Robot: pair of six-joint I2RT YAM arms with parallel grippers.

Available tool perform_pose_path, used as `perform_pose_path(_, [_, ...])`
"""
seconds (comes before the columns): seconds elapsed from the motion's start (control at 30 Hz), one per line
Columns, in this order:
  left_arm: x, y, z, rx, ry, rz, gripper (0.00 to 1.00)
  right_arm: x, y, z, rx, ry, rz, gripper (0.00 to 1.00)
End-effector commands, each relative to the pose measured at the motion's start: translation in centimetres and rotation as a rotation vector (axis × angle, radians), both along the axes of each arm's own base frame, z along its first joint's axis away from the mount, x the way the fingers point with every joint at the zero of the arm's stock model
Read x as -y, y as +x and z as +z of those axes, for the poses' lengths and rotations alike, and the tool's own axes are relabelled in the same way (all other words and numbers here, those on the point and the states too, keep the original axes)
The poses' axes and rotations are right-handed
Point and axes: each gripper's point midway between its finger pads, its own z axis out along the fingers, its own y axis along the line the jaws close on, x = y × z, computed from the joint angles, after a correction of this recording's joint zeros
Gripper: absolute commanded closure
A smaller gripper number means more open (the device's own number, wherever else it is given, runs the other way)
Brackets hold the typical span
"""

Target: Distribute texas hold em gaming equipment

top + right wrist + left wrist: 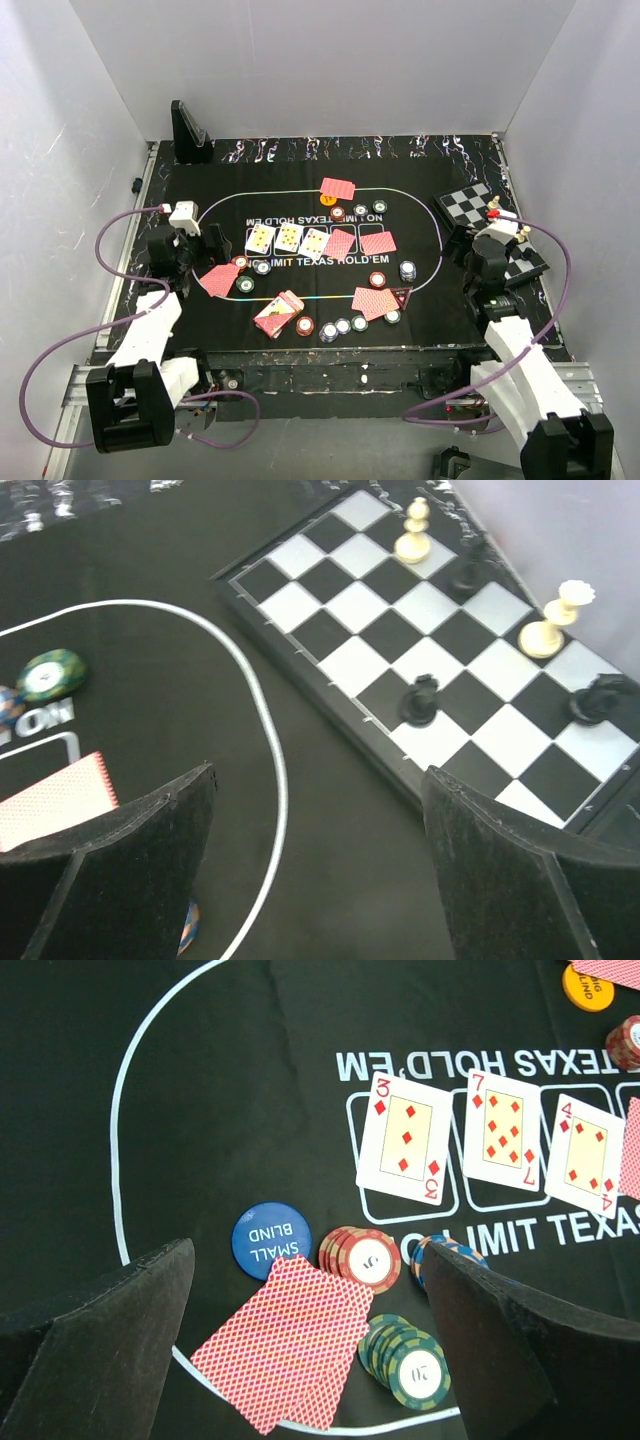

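My left gripper [308, 1250] hangs open over a fanned pair of red-backed cards [285, 1345] at the left end of the oval, touching nothing. Beside those cards lie a blue "SMALL BLIND" disc [270, 1240], a spread of red chips [365, 1258] and a spread of green chips [410, 1365]. Three diamond cards [405, 1138] lie face up in the centre row, followed by two face-down cards [360, 242]. More red-backed pairs sit at the far side [338, 188] and near side [375, 302]. My right gripper [318, 772] is open above bare mat, empty.
The black mat [430, 315] covers the table. A chessboard [440, 630] with several pieces lies at the right, close to my right fingers. A black stand [188, 130] sits at the back left corner. White walls enclose three sides.
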Motion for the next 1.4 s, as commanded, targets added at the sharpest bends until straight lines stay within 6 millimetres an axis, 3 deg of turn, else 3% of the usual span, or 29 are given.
perform_pose_path(0.0, [-0.5,2.2,1.1,0.124,-0.026,0.040,0.02,3.8,2.4,2.5,0.163,-0.082,-0.160,0.10])
perform_pose_path(0.27, [-1.0,4.7,0.1,0.169,-0.032,0.063,0.02,4.7,4.4,-2.3,0.095,-0.071,-0.151,0.09])
perform_pose_path(0.5, [-2.3,5.5,0.0,0.246,0.018,0.117,0.02,5.1,5.9,-3.2,0.077,-0.061,-0.161,0.09])
perform_pose_path(0.7, [-2.3,5.0,0.9,0.396,0.062,0.095,0.02,5.3,6.4,-3.7,0.079,-0.060,-0.167,0.08])
perform_pose_path(0.97, [-1.9,5.4,0.1,0.416,0.046,0.084,0.02,5.0,7.5,-4.4,0.077,-0.059,-0.142,0.07])
perform_pose_path(1.2, [-0.8,4.8,-1.5,0.457,0.061,0.005,0.02,3.0,7.6,-4.2,0.124,-0.082,0.001,0.07])
perform_pose_path(1.27, [-0.5,5.2,-1.4,0.456,0.057,-0.017,0.02,1.4,7.3,-5.1,0.125,-0.089,0.102,0.06])
perform_pose_path(1.37, [-0.6,5.9,-2.0,0.403,0.049,-0.012,0.02,1.1,7.5,-4.9,0.146,-0.094,0.125,0.06])
